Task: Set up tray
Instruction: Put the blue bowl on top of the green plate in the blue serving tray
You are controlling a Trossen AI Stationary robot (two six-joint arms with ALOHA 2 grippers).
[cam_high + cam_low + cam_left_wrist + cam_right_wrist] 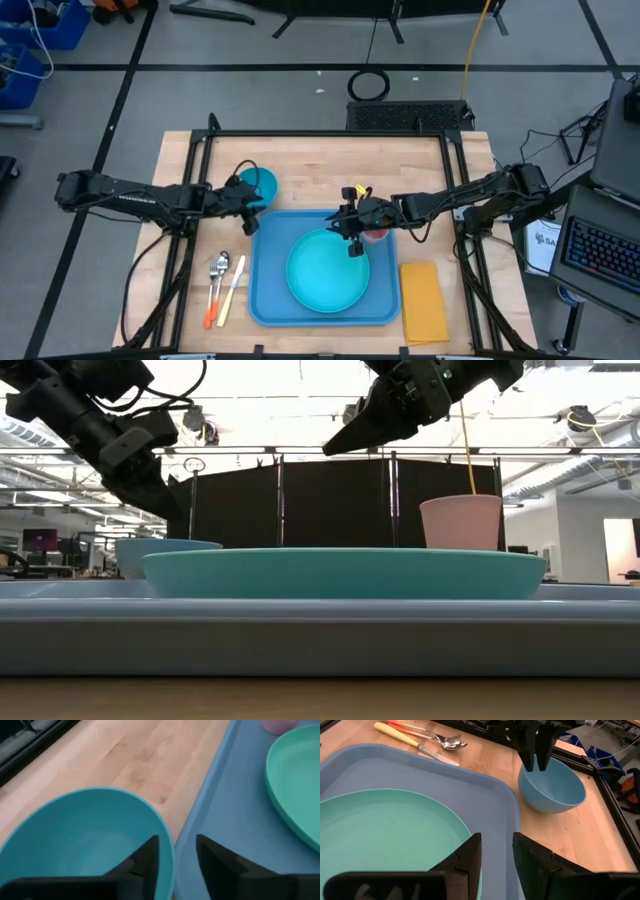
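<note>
Near the bottom middle of the high view, the tray (262, 300) lay flat on the wooden table (310, 165). It was big, blue and shaped like a box lid, with round corners and a low rim. A round turquoise plate (327, 271) sat on it, and a pink cup (376, 235) stood at its upper right corner.

At the tray's upper left corner sat a blue bowl (258, 184), on the table. The left gripper (246, 213) reached in from the left of the frame and hung over the bowl's near rim. Its jaws were partly open, one finger inside the bowl and one outside, not squeezing it.

From the right of the frame, the right gripper (353, 245) pointed down over the plate's top edge, beside the cup. Its jaws were a little open and held nothing.
</note>
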